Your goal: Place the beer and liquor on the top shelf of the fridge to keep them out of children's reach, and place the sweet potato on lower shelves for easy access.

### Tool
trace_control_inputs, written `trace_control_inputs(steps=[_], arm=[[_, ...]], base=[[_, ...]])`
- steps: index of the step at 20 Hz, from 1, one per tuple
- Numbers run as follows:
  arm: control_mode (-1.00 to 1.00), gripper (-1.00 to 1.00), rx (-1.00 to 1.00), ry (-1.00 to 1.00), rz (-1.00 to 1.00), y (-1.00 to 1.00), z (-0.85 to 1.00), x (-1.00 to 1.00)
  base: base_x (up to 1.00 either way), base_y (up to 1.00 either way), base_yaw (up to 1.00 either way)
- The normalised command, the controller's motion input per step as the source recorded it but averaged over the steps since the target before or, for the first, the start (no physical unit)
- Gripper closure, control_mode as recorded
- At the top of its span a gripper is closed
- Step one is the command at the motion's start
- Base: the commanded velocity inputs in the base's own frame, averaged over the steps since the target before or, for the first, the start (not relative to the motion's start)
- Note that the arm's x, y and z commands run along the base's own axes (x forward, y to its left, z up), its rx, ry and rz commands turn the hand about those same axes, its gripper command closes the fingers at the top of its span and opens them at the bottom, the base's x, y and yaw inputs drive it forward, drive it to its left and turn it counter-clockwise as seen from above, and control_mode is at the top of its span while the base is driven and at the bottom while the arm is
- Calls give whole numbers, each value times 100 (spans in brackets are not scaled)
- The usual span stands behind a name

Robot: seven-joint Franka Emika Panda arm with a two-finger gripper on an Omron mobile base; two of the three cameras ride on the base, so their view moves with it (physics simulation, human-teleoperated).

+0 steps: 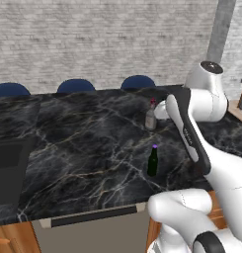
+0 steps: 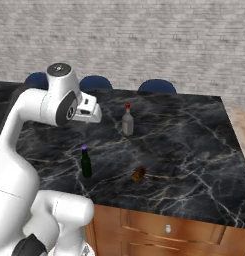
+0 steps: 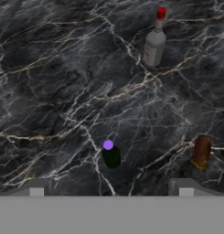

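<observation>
The fingers (image 3: 111, 189) stand spread wide apart with nothing between them, their two grey tips rising at the lower left and lower right of the hand view, above the black marble desk (image 3: 54, 82). The beer (image 3: 110, 154), a slim dark green bottle with a purple cap, stands upright on the desk directly below the gap between the fingers, about midway between the two tips and apart from both. The sweet potato (image 3: 201, 151), a reddish-brown oblong lump, lies on the desk just beyond the right-hand tip, off to the side of the beer and not touching it. The liquor (image 3: 154, 43), a greyish bottle with a red cap, stands upright well beyond the fingers, farther out across the desk than the beer and somewhat to the right of it. In the right base view the beer (image 2: 86, 163) stands near the desk's front edge, the sweet potato (image 2: 138, 174) to its right and the liquor (image 2: 127, 121) farther back. In the left base view the beer (image 1: 152, 161) and the liquor (image 1: 150, 116) both stand beside the white arm, the liquor close to the hand.
</observation>
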Motion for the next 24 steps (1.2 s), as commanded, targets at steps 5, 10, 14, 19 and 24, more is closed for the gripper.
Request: trace_control_inputs(steps=[5, 10, 14, 19, 24], arm=[[-100, -100, 1, 0, 11, 0, -41, -51], [-100, -100, 12, -5, 28, 0, -56, -10], [-100, -100, 10, -1, 34, 0, -29, 0], [-100, -100, 2, 0, 30, 0, -18, 8], [-100, -100, 0, 0, 24, 0, -34, 17]], base=[[0, 0, 0], [0, 0, 0], [0, 0, 0], [0, 0, 0], [0, 0, 0]])
